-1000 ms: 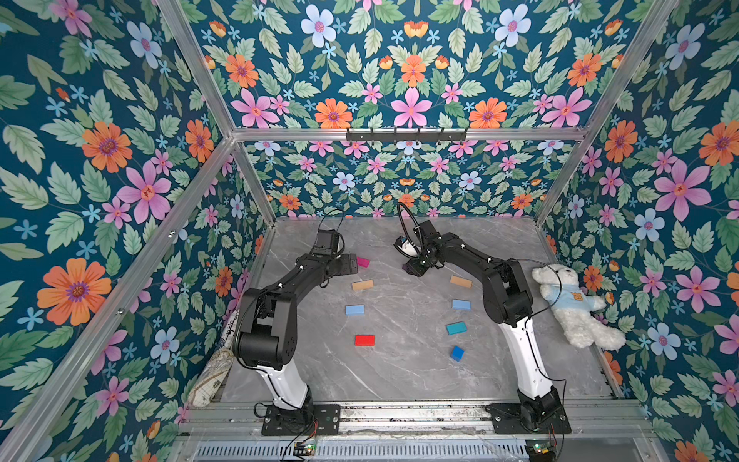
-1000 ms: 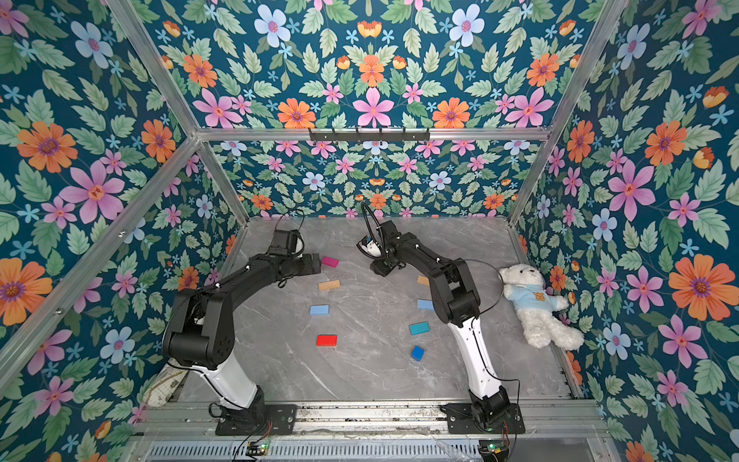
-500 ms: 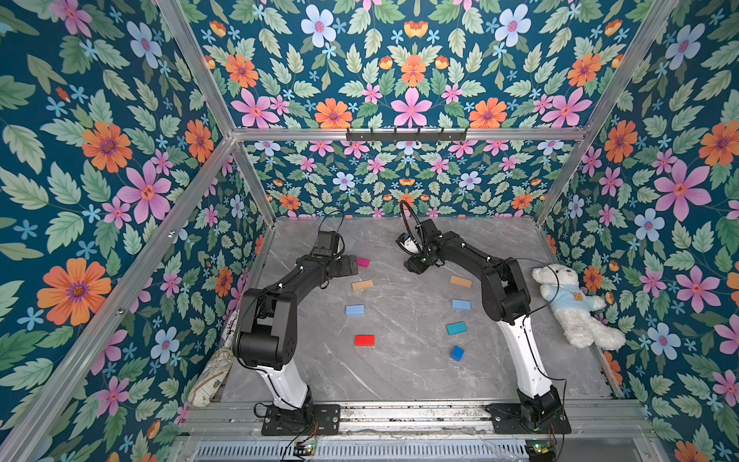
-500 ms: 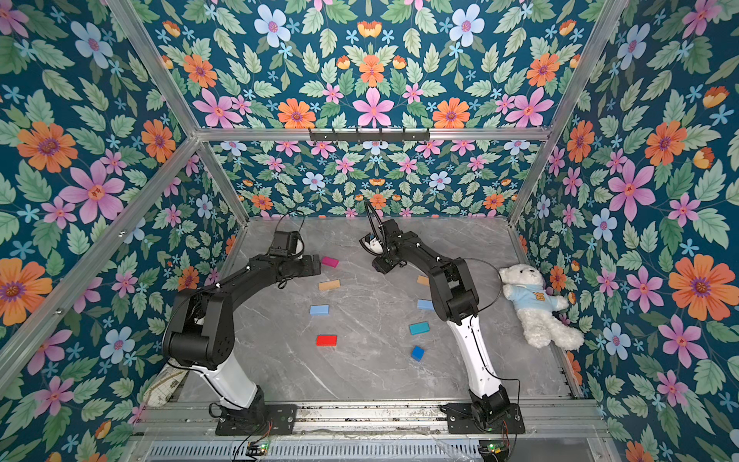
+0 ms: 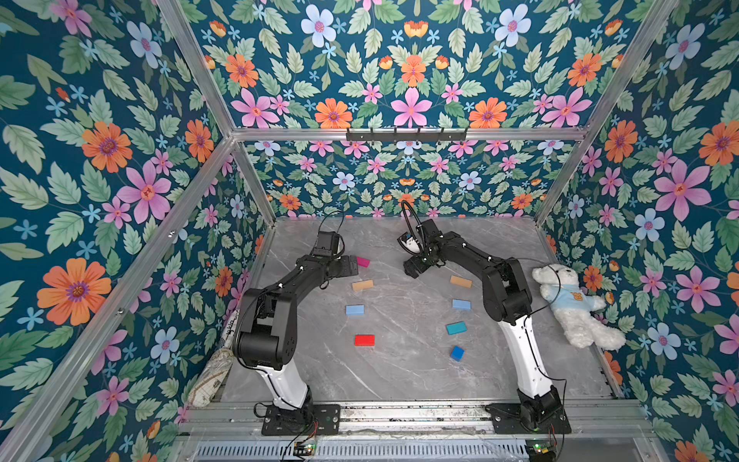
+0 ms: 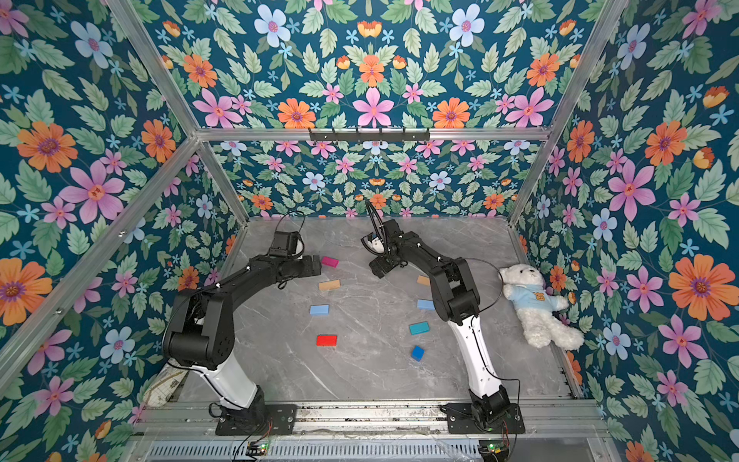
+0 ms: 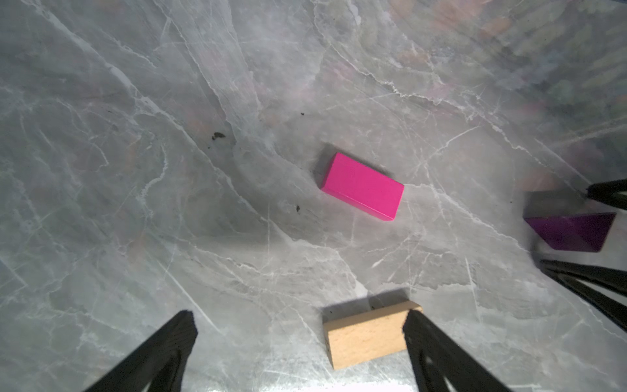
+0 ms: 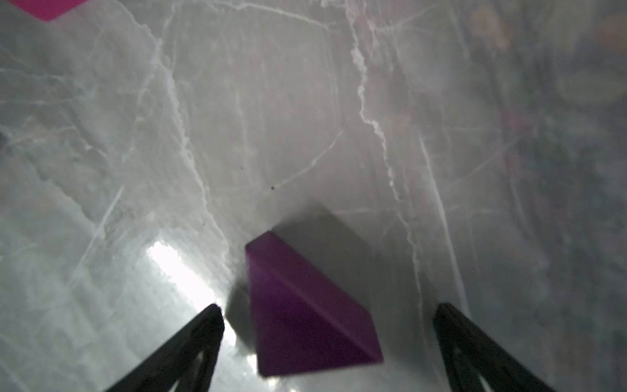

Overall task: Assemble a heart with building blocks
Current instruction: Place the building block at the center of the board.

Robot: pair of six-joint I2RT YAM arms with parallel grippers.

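Between the spread jaws of my right tool lies the purple triangle, ungripped; my left tool likewise gapes, holding nothing.

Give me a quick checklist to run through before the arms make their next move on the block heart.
1. Right gripper open: ok, fingers stand either side of the purple triangle, not touching it.
2. Purple triangle down on the table: ok.
3. Left gripper open and empty: ok.
4. Left gripper clear of the tan block: ok; one finger overlaps it in the wrist view, but is well above it.
5. Magenta block free to reach: ok, nothing touches it.
6. Blocks joined end to end: not ok; the teal block and blue block lie apart, as do others.
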